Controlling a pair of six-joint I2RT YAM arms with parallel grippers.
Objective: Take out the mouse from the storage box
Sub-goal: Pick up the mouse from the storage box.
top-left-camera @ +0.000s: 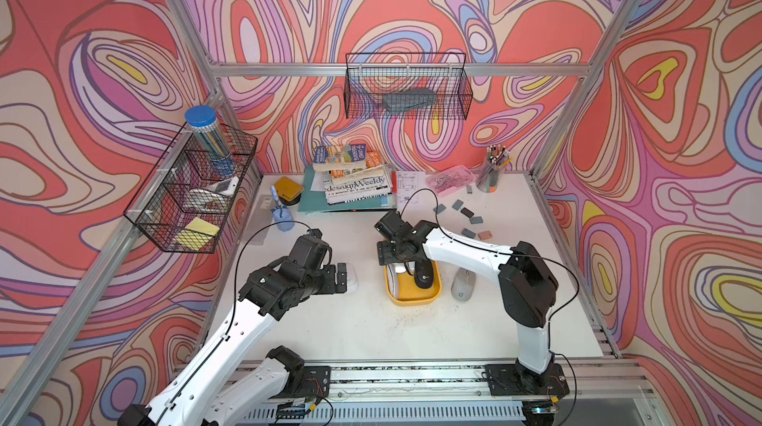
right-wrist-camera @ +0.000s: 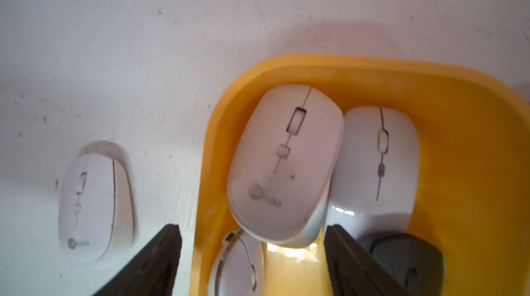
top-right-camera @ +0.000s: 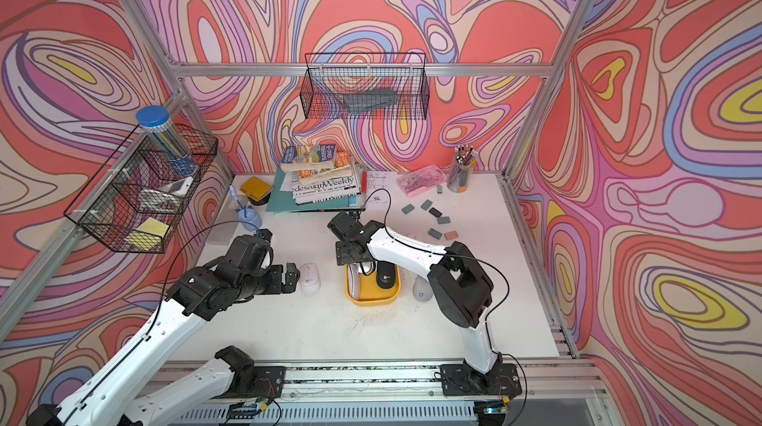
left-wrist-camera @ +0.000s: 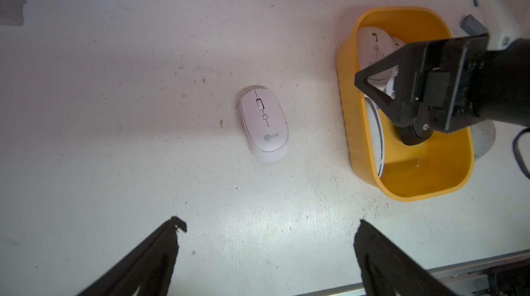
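While the right gripper [right-wrist-camera: 252,228] hangs over the yellow storage box [right-wrist-camera: 459,108], jaws apart and empty, a white mouse [right-wrist-camera: 286,165] marked "coo" leans inside; left gripper [left-wrist-camera: 269,223] gapes wide; magazine [top-left-camera: 354,189] reads "designWeekly"

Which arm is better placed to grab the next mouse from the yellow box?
Right. The right gripper hangs open over the mice in the storage box; the left gripper is off to the side, above the table.

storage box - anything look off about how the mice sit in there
Yes. The contents of the storage box are jumbled rather than lying flat: the logo-marked white mouse is tilted, overlapping another white mouse, and a third mouse seems to stand on edge against the wall. Nothing looks damaged.
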